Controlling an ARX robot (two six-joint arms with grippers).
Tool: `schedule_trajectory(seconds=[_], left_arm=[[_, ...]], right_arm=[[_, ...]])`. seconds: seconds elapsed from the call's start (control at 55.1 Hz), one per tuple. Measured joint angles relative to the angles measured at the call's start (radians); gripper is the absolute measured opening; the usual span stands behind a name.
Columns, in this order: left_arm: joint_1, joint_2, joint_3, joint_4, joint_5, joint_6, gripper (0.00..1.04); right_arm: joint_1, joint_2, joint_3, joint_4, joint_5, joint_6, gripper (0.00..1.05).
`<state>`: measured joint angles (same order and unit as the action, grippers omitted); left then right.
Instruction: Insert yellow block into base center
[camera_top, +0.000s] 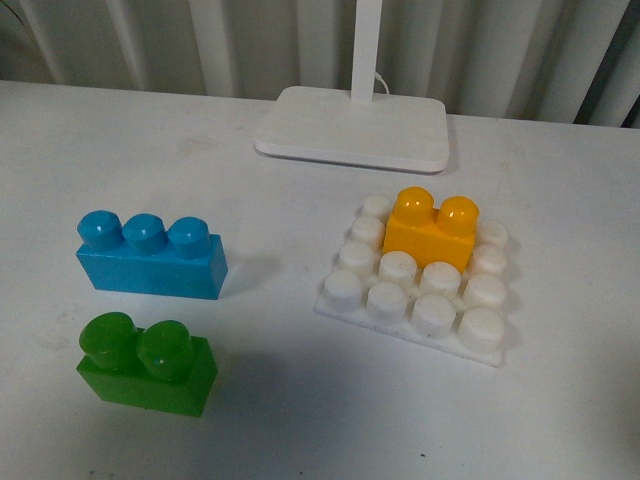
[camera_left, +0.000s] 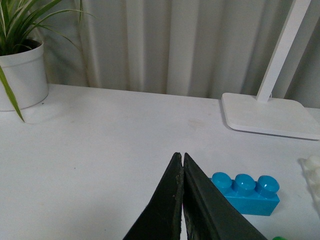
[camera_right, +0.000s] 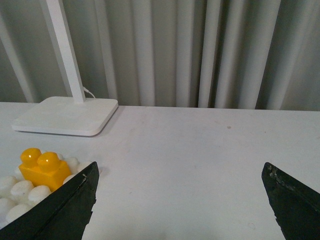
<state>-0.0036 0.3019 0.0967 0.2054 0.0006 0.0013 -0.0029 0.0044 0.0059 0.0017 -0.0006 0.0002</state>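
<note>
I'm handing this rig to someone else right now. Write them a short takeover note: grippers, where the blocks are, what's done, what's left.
Left gripper: shut, empty, raised above the table near the blue brick.
Right gripper: open, empty, off to the side of the base.
Yellow block: sits on the base's studs, in the middle columns but toward the back rows.
Done: block is on the base and released.
Left: check that it is fully pressed down and centred; the views cannot confirm it. Green brick lies apart on the table.
</note>
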Motion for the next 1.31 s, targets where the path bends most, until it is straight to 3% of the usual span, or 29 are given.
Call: schedule_trajectory(seconds=[0.472,0.581,0.781,0.854,1.053,1.144,1.235,1.308], left_arm=[[0.001,-0.115,-0.056,-0.058,0.000,0.000,0.04],[0.001,-0.262,-0.083,-0.200,0.001,0.000,0.04],[0.001,-0.297,-0.084,-0.206,-0.001,-0.002,0.04],[0.001,-0.297,-0.084,-0.206,-0.001,-0.003,0.16],[0.001,-0.297,-0.084,-0.206,-0.001,-0.003,0.68],[0.001,-0.298,-0.084,-0.206,-0.001,-0.003,0.86],[0.001,-0.298,-0.084,-0.206,-0.001,-0.003,1.00],[0.001,-0.298,-0.084,-0.206,0.000,-0.003,0.98]], right_arm=[[0.000,0.000,0.000,0.000,0.000,0.000,0.96],[0.000,0.000,0.000,0.000,0.000,0.000,0.96],[0.000,0.000,0.000,0.000,0.000,0.000,0.96],[0.000,0.000,0.000,0.000,0.000,0.000,0.96],[0.000,0.000,0.000,0.000,0.000,0.000,0.96],[0.000,0.000,0.000,0.000,0.000,0.000,0.96],[0.000,0.000,0.000,0.000,0.000,0.000,0.96],[0.000,0.000,0.000,0.000,0.000,0.000,0.96]])
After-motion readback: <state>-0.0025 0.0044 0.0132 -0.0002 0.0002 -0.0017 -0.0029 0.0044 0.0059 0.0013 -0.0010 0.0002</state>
